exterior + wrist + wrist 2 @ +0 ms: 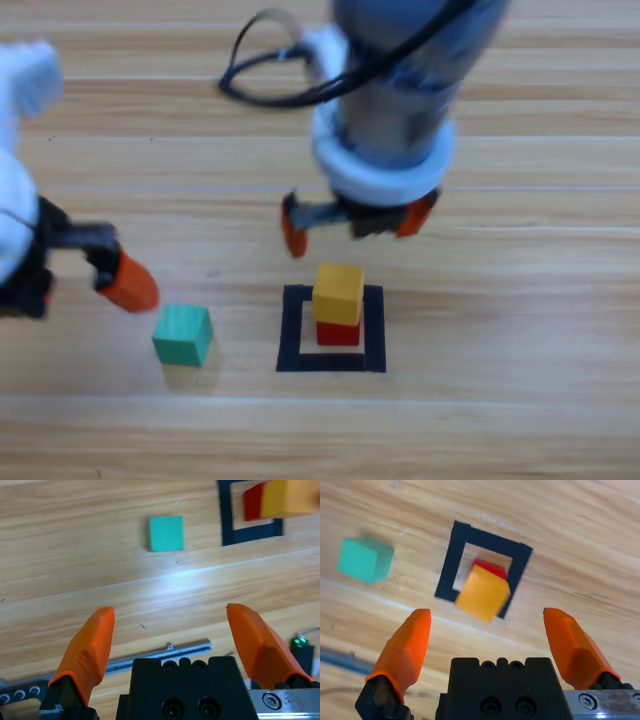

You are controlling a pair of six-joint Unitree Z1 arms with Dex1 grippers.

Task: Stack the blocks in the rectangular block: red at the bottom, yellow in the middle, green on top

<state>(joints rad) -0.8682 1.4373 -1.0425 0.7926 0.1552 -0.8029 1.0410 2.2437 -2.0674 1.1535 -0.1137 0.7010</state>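
Small teal-green cube (182, 334), likely light and rigid, best pinched on opposite flat sides, sits near the empty, wide-open left gripper (170, 625); the right gripper (487, 625) is open too

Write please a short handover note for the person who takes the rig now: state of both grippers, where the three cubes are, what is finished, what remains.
Left gripper: open, empty, at the table's left side, the green cube just in front of it.
Right gripper: open, empty, above and just behind the stack.
Red cube: inside the black tape rectangle.
Yellow cube: on top of red, sitting a little skewed.
Green: alone on the wood, left of the rectangle, outside it.
Done: red and yellow are stacked.
Left: pick up green and set it on yellow.
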